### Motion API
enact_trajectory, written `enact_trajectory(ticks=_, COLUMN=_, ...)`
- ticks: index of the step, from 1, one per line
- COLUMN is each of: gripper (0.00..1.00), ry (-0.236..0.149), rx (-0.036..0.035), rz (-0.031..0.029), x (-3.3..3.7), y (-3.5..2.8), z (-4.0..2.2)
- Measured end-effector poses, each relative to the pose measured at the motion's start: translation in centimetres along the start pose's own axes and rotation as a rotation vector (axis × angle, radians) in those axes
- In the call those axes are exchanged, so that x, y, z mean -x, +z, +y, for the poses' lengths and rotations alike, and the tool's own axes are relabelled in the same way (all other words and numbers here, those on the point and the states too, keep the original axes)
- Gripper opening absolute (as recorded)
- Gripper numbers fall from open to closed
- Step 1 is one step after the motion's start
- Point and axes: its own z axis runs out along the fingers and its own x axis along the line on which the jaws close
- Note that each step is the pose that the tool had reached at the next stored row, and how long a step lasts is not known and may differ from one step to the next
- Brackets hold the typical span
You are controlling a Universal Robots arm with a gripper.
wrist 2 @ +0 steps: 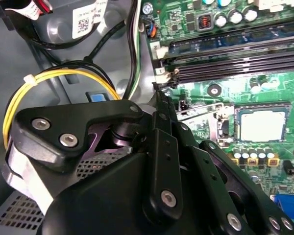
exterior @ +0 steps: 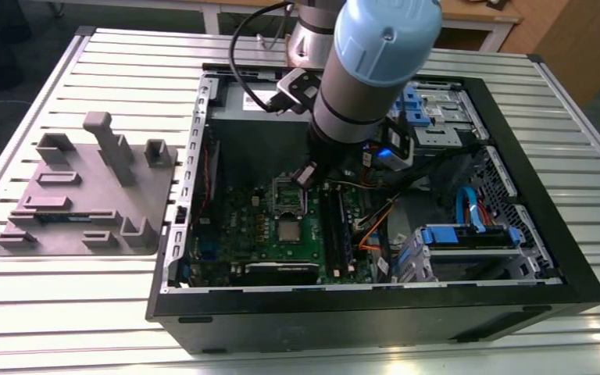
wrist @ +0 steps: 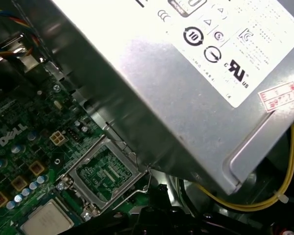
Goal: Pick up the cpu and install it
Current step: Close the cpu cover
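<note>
Your fingers (wrist 2: 160, 95) are drawn together to a narrow black tip with nothing visible between them, so you are carrying nothing. The cpu (wrist 2: 262, 125) is out of your grasp: it lies flat in the socket on the motherboard (wrist 2: 220, 98), apart from the fingertips. The thin wire lever (wrist 2: 201, 115) sits between the tips and the chip. In the exterior view the fingers hang inside the open computer case (exterior: 383, 312), close over the hinged retention frame (exterior: 287, 195), with the cpu just past that frame. I judge the placing done, since the chip looks level and squared inside the socket's dark border. The install is not finished, though: in the first wrist view the retention frame (wrist: 103, 169) stands swung open, green board showing through its window, not clamped over the chip. The cpu's top is smooth, pale silver metal, a plain square with a thin darker rim. The frame is stamped sheet steel with bent edges. The board around them is glossy green, studded with small capacitor cans, and long black memory slots (wrist 2: 245, 63) run behind the fingertips. The power supply (wrist: 186, 73) is a dull gray box beside the socket, with yellow cable (wrist 2: 63, 73) looping near your finger linkages. The case rests on a ribbed aluminium table (exterior: 71, 312).
</note>
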Motion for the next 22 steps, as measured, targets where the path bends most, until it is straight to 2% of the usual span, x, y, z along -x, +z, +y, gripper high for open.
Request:
enact_trajectory(ticks=9, gripper=0.11, ry=0.000, rx=0.0015, rz=-0.0016, x=0.28, y=0.83, z=0.21)
enact_trajectory(ticks=10, gripper=0.11, ry=0.000, rx=-0.0039, rz=0.0042, x=0.26, y=1.05, z=0.29)
enact_trajectory(ticks=13, gripper=0.11, ry=0.001, rx=-0.0181, rz=0.0191, x=0.18, y=1.05, z=0.39)
enact_trajectory(ticks=15, gripper=0.11, ry=0.001, rx=-0.0238, rz=0.0252, x=0.14, y=0.95, z=0.46)
enact_trajectory(ticks=22, gripper=0.11, ry=0.002, rx=-0.0380, rz=0.0402, x=0.09, y=0.10, z=0.93)
